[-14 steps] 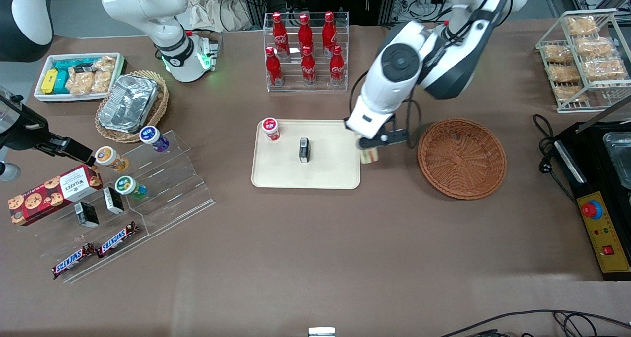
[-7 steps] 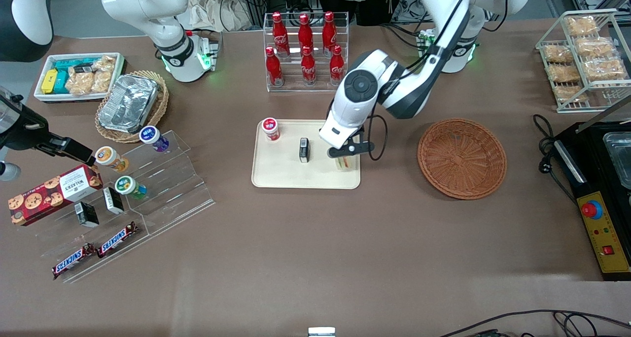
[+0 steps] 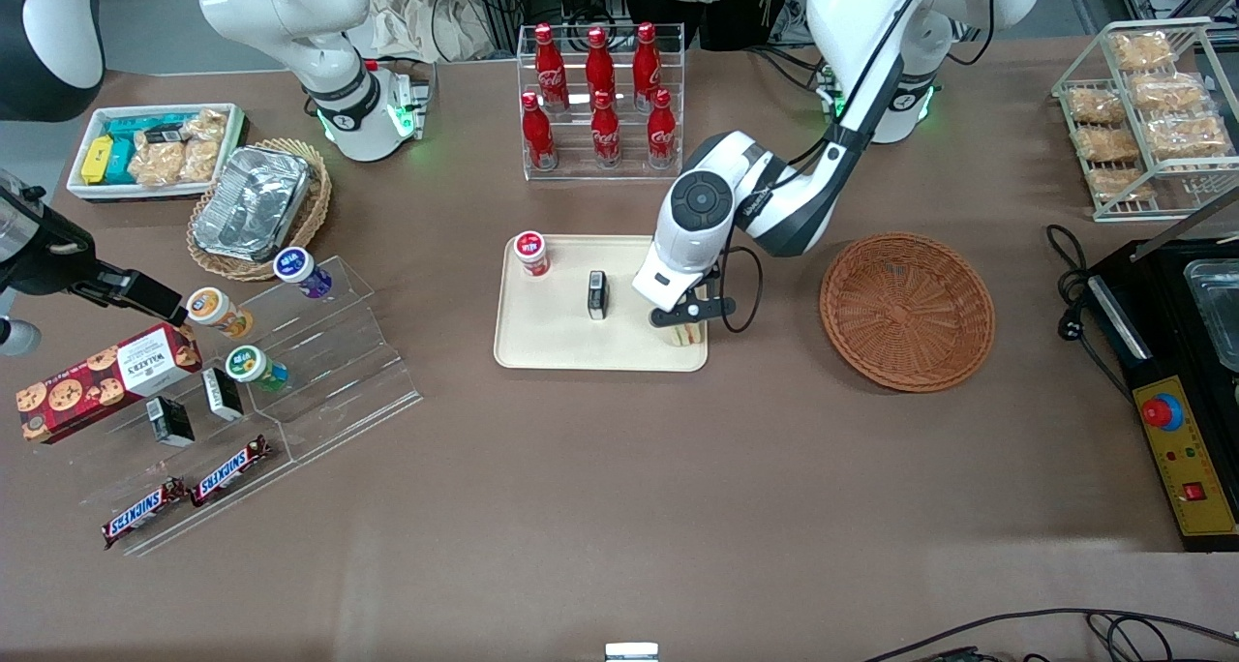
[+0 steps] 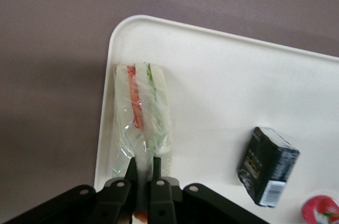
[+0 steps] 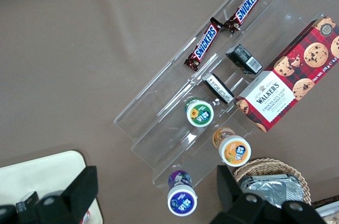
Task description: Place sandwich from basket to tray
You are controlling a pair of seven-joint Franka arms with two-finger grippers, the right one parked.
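Note:
The sandwich [image 4: 142, 110], a clear-wrapped wedge of pale bread with red and green layers, lies on the cream tray [image 4: 212, 91] close to its rounded corner. My left gripper [image 4: 142, 167] is shut on the sandwich's wrapped end. In the front view the gripper [image 3: 689, 318] sits low over the tray [image 3: 557, 338] at the corner nearest the front camera and the basket, with the sandwich [image 3: 686, 334] just under it. The reddish-brown wicker basket [image 3: 907, 311] stands beside the tray toward the working arm's end, with nothing in it.
A small black box [image 3: 597, 294] and a red-lidded cup [image 3: 530, 253] also stand on the tray. A rack of red cola bottles [image 3: 600, 101] stands farther from the front camera. An acrylic snack stand [image 3: 252, 372] sits toward the parked arm's end. A wire rack of bagged snacks [image 3: 1147, 110] and a black appliance [image 3: 1176, 391] sit toward the working arm's end.
My gripper carried the sandwich from beside the tray's edge over the tray, then came lower and nearer the front camera to the tray's corner. The basket stayed put.

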